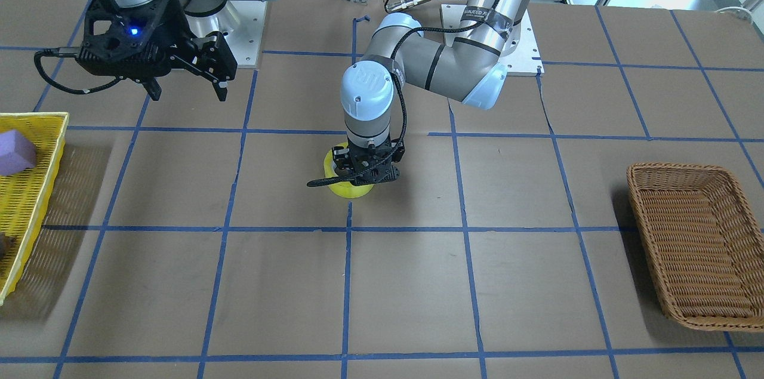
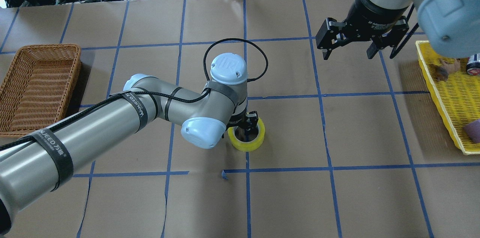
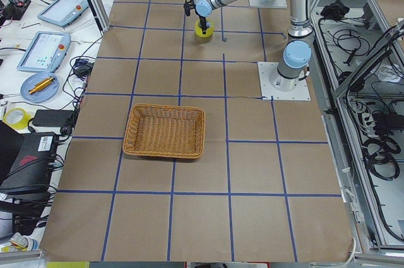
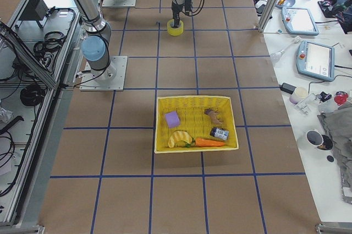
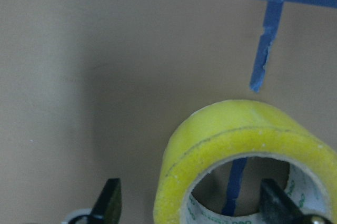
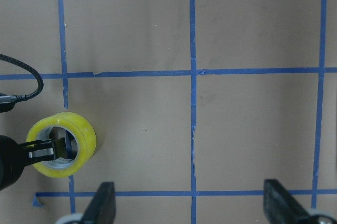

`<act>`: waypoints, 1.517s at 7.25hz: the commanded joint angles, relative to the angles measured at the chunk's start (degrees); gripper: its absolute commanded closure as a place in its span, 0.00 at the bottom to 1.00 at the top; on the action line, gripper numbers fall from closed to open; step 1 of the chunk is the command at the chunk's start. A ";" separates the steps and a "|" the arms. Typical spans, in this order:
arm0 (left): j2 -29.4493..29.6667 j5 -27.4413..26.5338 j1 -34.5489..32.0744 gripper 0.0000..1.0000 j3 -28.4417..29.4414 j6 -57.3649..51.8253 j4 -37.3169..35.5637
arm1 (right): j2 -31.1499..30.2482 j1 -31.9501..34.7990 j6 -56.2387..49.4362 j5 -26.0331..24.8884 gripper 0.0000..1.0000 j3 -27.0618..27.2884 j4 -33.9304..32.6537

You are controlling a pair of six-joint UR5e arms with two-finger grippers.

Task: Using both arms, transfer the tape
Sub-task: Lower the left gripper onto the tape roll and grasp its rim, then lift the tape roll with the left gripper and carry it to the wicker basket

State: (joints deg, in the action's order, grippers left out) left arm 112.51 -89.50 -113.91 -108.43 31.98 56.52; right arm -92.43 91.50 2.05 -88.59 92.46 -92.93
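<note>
The yellow tape roll lies flat on the brown table at mid-table, also in the front view. My left gripper points straight down onto it. In the left wrist view the tape fills the lower right; one finger is inside the ring's hole, the other finger stands outside, apart from the wall. The jaws are open. My right gripper hangs open and empty above the table, away from the tape, which its wrist view shows at lower left.
A brown wicker basket sits on the left arm's side. A yellow mesh tray with a purple block and other items sits on the right arm's side. Blue tape lines grid the table.
</note>
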 commanded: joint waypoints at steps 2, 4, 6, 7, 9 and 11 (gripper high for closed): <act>-1.76 -0.67 0.70 1.00 -0.12 -4.26 0.00 | -0.03 0.00 -2.92 -0.27 0.00 0.00 0.03; -7.97 -1.47 7.51 1.00 1.19 -7.17 2.44 | 0.06 0.08 -2.93 -1.66 0.00 0.00 0.03; -13.17 -1.11 19.54 1.00 8.19 -20.84 14.52 | 0.23 0.17 -3.19 -3.61 0.00 0.09 -0.15; -13.71 -0.77 25.52 1.00 11.45 -29.87 20.50 | 0.23 0.17 -3.10 -3.61 0.00 0.18 -0.15; -13.02 -0.94 41.57 1.00 13.24 -53.20 21.00 | 0.23 0.08 -3.10 -3.70 0.00 0.35 -0.15; -8.21 -1.11 55.32 1.00 15.25 -71.37 13.67 | 0.32 0.17 -3.01 -3.70 0.00 0.53 -0.24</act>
State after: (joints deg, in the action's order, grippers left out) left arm 101.19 -90.32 -67.18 -94.78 -27.99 75.05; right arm -92.14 91.61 -1.00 -92.27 92.91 -93.12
